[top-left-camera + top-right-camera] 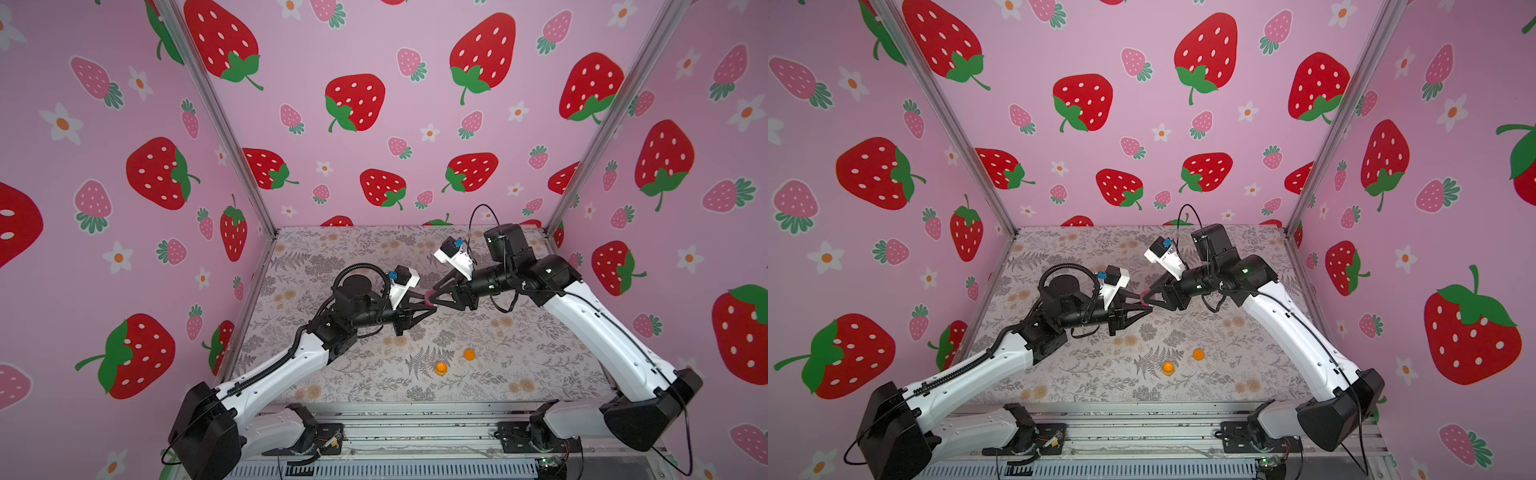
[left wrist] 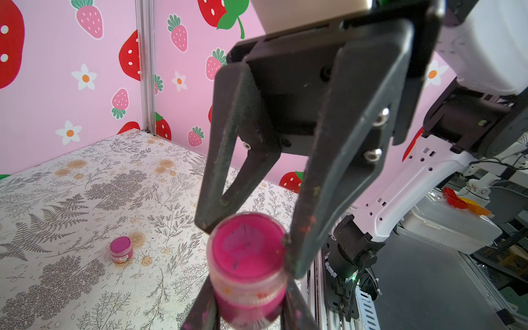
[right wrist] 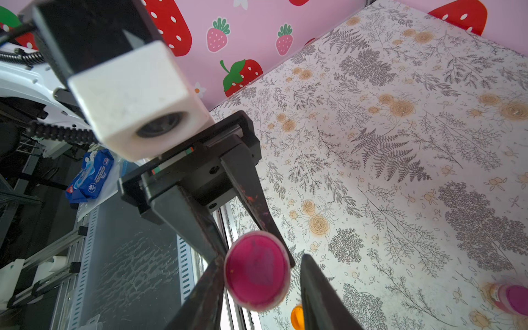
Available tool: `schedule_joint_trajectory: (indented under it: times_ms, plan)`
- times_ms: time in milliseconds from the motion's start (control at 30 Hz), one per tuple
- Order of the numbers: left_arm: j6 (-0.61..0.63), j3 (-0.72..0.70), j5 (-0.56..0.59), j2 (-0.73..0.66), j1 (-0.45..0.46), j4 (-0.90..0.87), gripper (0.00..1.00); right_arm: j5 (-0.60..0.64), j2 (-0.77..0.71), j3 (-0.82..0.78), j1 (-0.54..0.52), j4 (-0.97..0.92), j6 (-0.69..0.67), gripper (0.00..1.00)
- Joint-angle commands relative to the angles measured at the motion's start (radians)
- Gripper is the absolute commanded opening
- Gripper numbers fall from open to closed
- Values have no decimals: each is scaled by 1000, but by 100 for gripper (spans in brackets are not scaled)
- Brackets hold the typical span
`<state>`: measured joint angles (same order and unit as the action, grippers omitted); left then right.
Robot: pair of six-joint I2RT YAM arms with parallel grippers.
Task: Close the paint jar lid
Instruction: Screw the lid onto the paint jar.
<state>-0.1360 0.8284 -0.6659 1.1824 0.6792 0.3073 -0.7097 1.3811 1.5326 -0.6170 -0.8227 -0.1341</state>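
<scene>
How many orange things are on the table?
2: one orange thing near the table's front edge, another just behind it to the right. More may be hidden.

mid-frame, above the floral table [image 1: 332,374], the left gripper [image 1: 431,306] and right gripper [image 1: 433,294] meet tip to tip at a small pink jar [image 1: 429,296]. lower down lie an orange item [image 1: 441,368] and, up right of it, a second orange item [image 1: 469,354].

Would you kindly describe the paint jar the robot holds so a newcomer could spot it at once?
Look above the middle of the floral table, where the two arms meet. The pink paint jar hangs there in the left gripper, its lid facing the right gripper. Unlike the second pink jar and the orange items, it is off the table.
</scene>
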Motion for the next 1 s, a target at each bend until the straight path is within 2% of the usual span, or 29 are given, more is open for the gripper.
schedule_joint_trajectory:
  times_ms: [0, 200, 300, 400, 533, 667, 767, 833, 900, 967]
  plan:
    - [12, 13, -14, -4, 5, 3, 20, -16, 12, -14, -9, 16, 6, 42]
    - [19, 29, 22, 14, 4, 12, 20, 32, 6, -50, -35, 77, 52, 34]
    - [32, 57, 82, 45, 6, 18, 20, 120, -4, -103, -66, 177, 125, 29]
    - [53, 97, 206, 106, 16, 40, 20, 283, -5, -170, -127, 334, 240, 29]
    - [58, 166, 411, 232, 27, 96, 19, 629, 43, -213, -208, 521, 427, 29]
    - [44, 237, 523, 340, 32, 122, 18, 768, 93, -218, -242, 605, 516, 31]
    - [35, 242, 520, 363, 29, 134, 18, 776, 97, -206, -245, 576, 515, 41]
    - [39, 223, 491, 342, 22, 122, 18, 737, 57, -213, -233, 537, 491, 58]
    - [24, 184, 416, 303, 1, 121, 18, 655, 6, -209, -207, 482, 442, 75]
    - [3, 137, 290, 254, -26, 127, 18, 566, -42, -178, -171, 384, 383, 85]
